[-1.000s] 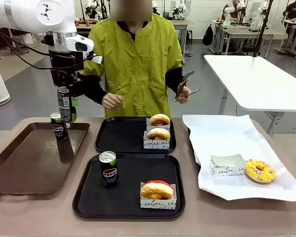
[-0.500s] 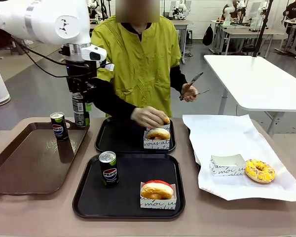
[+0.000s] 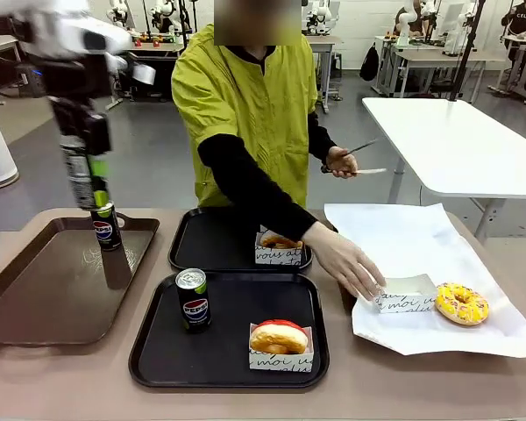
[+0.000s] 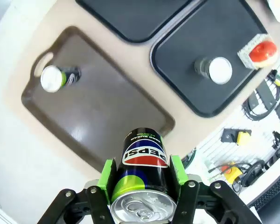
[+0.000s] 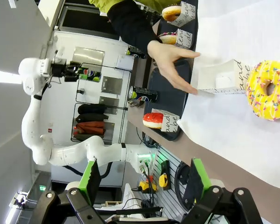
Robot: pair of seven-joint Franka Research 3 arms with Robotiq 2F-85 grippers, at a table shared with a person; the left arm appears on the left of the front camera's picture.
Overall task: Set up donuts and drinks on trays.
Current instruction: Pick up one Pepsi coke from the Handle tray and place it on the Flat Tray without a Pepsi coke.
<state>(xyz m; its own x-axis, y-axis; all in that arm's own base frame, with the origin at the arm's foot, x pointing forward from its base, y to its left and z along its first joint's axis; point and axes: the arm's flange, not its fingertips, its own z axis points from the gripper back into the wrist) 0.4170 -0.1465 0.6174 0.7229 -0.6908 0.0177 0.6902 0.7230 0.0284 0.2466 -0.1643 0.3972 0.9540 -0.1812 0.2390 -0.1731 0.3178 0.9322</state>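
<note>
My left gripper [image 3: 88, 180] is shut on a black Pepsi can [image 3: 75, 174], held high over the far left corner of the brown tray [image 3: 44, 289]; the left wrist view shows this can [image 4: 142, 154] between the green pads [image 4: 107, 175]. A second can [image 3: 105, 230] stands on the brown tray. The near black tray [image 3: 228, 368] holds a third can [image 3: 193, 298] and a boxed red-iced donut [image 3: 279, 338]. On the far black tray [image 3: 202, 241] sit two boxed donuts [image 3: 279, 247]. My right gripper [image 5: 142, 182] is open and holds nothing.
A person's hand [image 3: 346, 263] reaches across to an empty white box [image 3: 405, 295] on the white paper sheet [image 3: 421, 237], beside a yellow donut [image 3: 461, 303]. The person's other hand holds tongs [image 3: 355, 162]. A white table [image 3: 456, 132] stands behind at the right.
My left arm has swung left and up with the can, away from the far black tray. The person's hand moved from the far tray's donuts to the empty box on the paper.
</note>
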